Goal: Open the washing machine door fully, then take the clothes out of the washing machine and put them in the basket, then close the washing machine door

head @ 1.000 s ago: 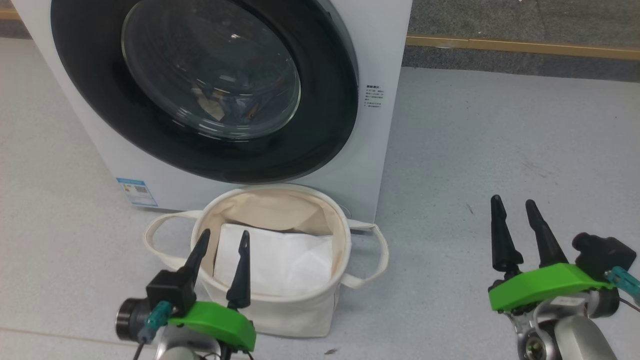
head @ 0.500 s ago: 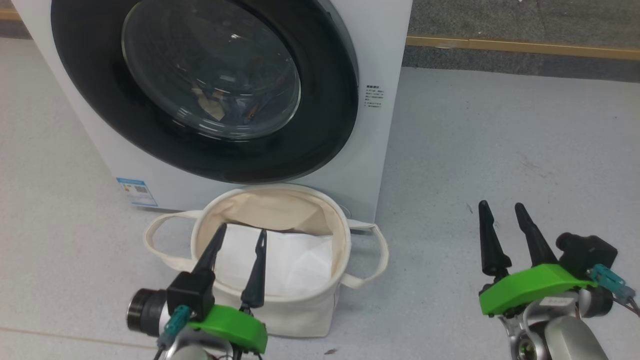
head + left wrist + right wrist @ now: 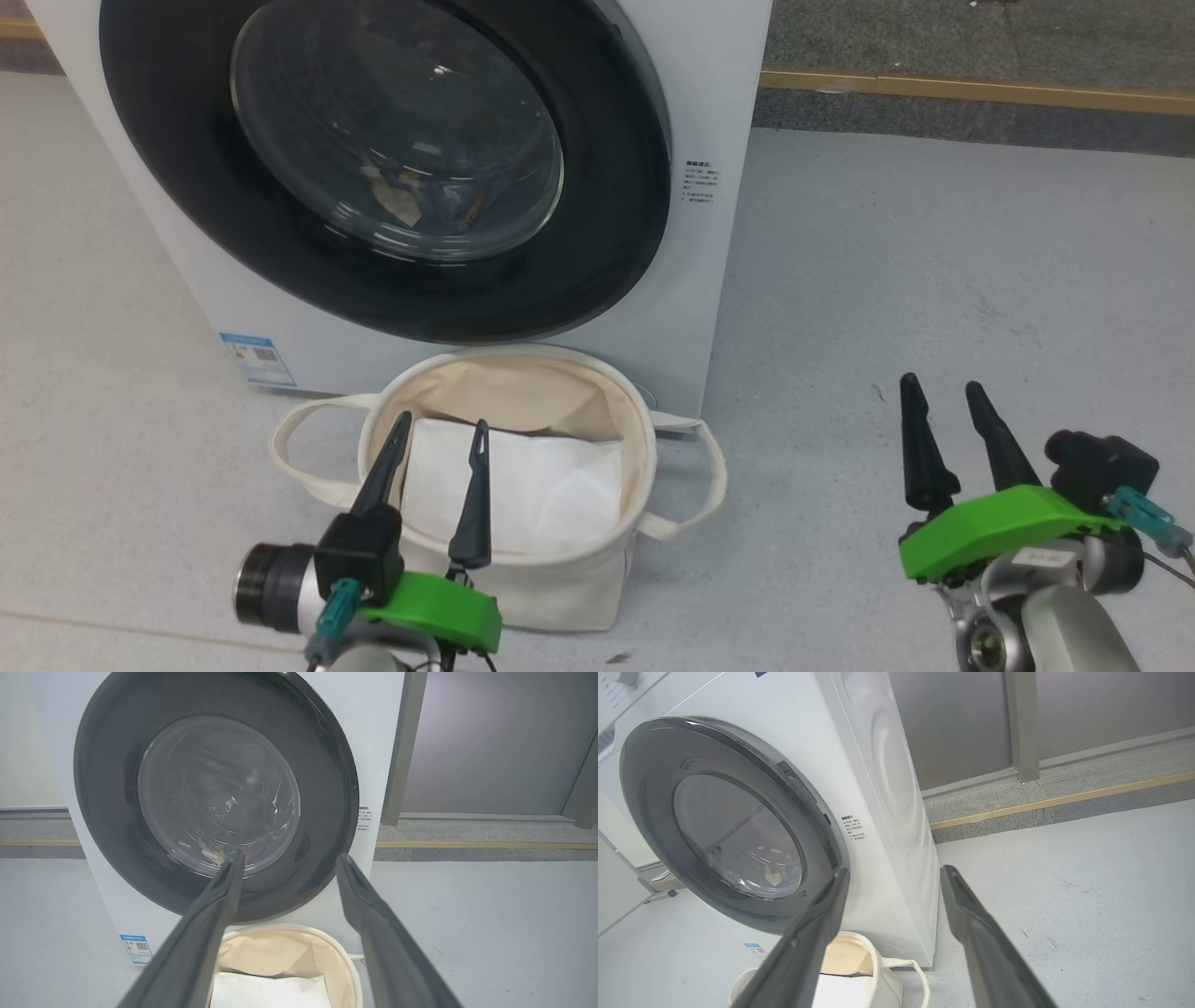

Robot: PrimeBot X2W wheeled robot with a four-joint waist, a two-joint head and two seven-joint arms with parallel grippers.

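The big white washing machine's (image 3: 719, 93) round, glossy black-rimmed glass door (image 3: 392, 149) is shut, with printed clothes (image 3: 411, 201) dim behind it. The left gripper (image 3: 442, 420) and right gripper (image 3: 940, 382) hang spread and empty. The cream canvas basket (image 3: 644, 439) (at the door's six o'clock) could snag the swing.

Speckled pale grey floor (image 3: 934, 233), wooden strip (image 3: 971, 87), dark grey wall (image 3: 490, 742)

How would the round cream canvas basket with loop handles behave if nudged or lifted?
Probably soft: the round cream canvas basket has a wavy rim and drooping strap handles. Likely light, holding a flat white sheet, so a nudge may slide it.
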